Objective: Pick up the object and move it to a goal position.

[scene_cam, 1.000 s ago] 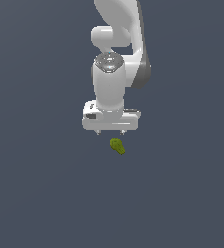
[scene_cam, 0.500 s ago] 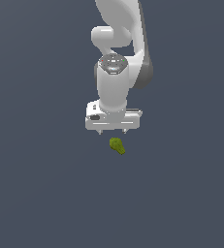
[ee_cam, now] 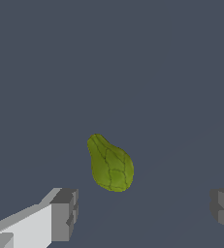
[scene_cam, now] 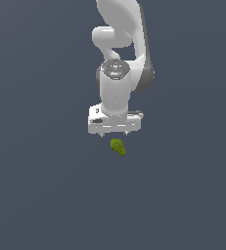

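A plain dark blue-grey desk (scene_cam: 41, 195) fills both views, evenly lit and featureless. In the exterior view, a white Franka Panda arm (scene_cam: 122, 53) comes down from the top edge near the centre, its rounded joints stacked one under another, ending in a wide white block that carries the tool (scene_cam: 114, 133). Only two short finger stubs show beneath that block, set apart from each other.

Just below the tool, and slightly toward the exterior view's right, lies the object (scene_cam: 118, 147), a small olive-green to yellow-green lump (far smaller than the white tool above it). It is elongated and lies at a slant. There is a visible gap between it and the finger stubs; nothing touches it.

In the wrist view, the object (ee_cam: 109, 163) appears pear-shaped, with a narrow end and a rounder, fuller end, and fine dark lines over its lumpy skin. One grey-padded fingertip (ee_cam: 64, 214) on a white finger sits at one side, the other at the opposite edge, partly cut off. The tool (ee_cam: 145, 210) is spread wide and holds nothing; the object lies in line with the gap, beyond the fingertips.
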Controlling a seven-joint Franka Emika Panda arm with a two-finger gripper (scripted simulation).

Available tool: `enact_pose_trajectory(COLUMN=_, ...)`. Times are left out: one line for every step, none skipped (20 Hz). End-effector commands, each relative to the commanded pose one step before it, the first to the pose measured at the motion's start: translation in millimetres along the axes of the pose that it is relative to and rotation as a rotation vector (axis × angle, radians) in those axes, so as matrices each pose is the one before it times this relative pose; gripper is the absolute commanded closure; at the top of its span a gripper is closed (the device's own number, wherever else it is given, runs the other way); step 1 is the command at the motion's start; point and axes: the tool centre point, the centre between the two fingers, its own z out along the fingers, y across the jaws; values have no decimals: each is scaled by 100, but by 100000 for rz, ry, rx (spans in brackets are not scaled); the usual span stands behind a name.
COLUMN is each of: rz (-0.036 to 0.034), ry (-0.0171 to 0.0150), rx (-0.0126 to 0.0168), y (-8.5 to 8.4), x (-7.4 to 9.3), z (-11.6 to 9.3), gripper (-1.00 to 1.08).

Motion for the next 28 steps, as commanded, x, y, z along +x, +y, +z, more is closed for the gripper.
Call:
enact_pose_trajectory(rz=-3224, ry=-126, rx=-35, y=-256, x=-112, z=999, gripper=-92)
enact_pose_trajectory(rz=-1679, ry=-16, rx=-13, y=-132, x=-49, z=499, gripper=-92)
enact_pose_trajectory(rz=-1855, ry=-21, rx=-7, y=-150, x=-58, z=546, gripper=-92)
enact_pose_trajectory(rz=-2028, ry=-21, rx=3, y=-167, x=-67, z=594, gripper=-92)
enact_pose_trajectory(rz=-2198, ry=-18, rx=15, y=-186, x=-75, z=642, gripper=-92)
enact_pose_trajectory(rz=-2158, ry=-14, rx=26, y=-188, x=-77, z=627, gripper=-92)
enact_pose_trajectory(rz=-1987, ry=-10, rx=34, y=-178, x=-74, z=574, gripper=-92)
enact_pose_trajectory(rz=-1817, ry=-6, rx=40, y=-168, x=-69, z=522, gripper=-92)
enact_pose_trajectory(rz=-1644, ry=-3, rx=43, y=-155, x=-65, z=470, gripper=-92)
enact_pose_trajectory(rz=-1471, ry=0, rx=44, y=-141, x=-59, z=419, gripper=-92)
enact_pose_trajectory(rz=-1299, ry=2, rx=43, y=-127, x=-53, z=369, gripper=-92)
enact_pose_trajectory(rz=-1128, ry=3, rx=41, y=-113, x=-46, z=319, gripper=-92)
enact_pose_trajectory(rz=-951, ry=4, rx=37, y=-95, x=-40, z=269, gripper=-92)
enact_pose_trajectory(rz=-781, ry=4, rx=32, y=-80, x=-32, z=220, gripper=-92)
enact_pose_trajectory(rz=-605, ry=3, rx=26, y=-62, x=-26, z=170, gripper=-92)
enact_pose_trajectory(rz=-431, ry=3, rx=19, y=-44, x=-19, z=122, gripper=-92)
enact_pose_trajectory(rz=-258, ry=2, rx=11, y=-26, x=-11, z=73, gripper=-92)
enact_pose_trajectory(rz=-98, ry=1, rx=4, y=-15, x=-2, z=24, gripper=-92)
enact_pose_trajectory(rz=531, ry=-114, rx=19, y=32, x=-9, z=-96, gripper=-92)
enact_pose_trajectory(rz=0, ry=0, rx=0, y=2, x=-1, z=35, gripper=-92)
enact_pose_trajectory(rz=0, ry=0, rx=0, y=5, x=-4, z=105, gripper=-92)
enact_pose_trajectory(rz=0, ry=0, rx=0, y=8, x=-7, z=175, gripper=-92)
enact_pose_trajectory(rz=-68, ry=14, rx=-1, y=-28, x=0, z=236, gripper=-92)
enact_pose_trajectory(rz=0, ry=0, rx=0, y=14, x=-14, z=312, gripper=-92)
enact_pose_trajectory(rz=-68, ry=14, rx=-1, y=-22, x=-8, z=372, gripper=-92)
enact_pose_trajectory(rz=0, ry=0, rx=0, y=20, x=-23, z=446, gripper=-92)
enact_pose_trajectory(rz=-96, ry=19, rx=0, y=-33, x=-12, z=499, gripper=-92)
enact_pose_trajectory(rz=-68, ry=14, rx=0, y=-14, x=-19, z=560, gripper=-92)
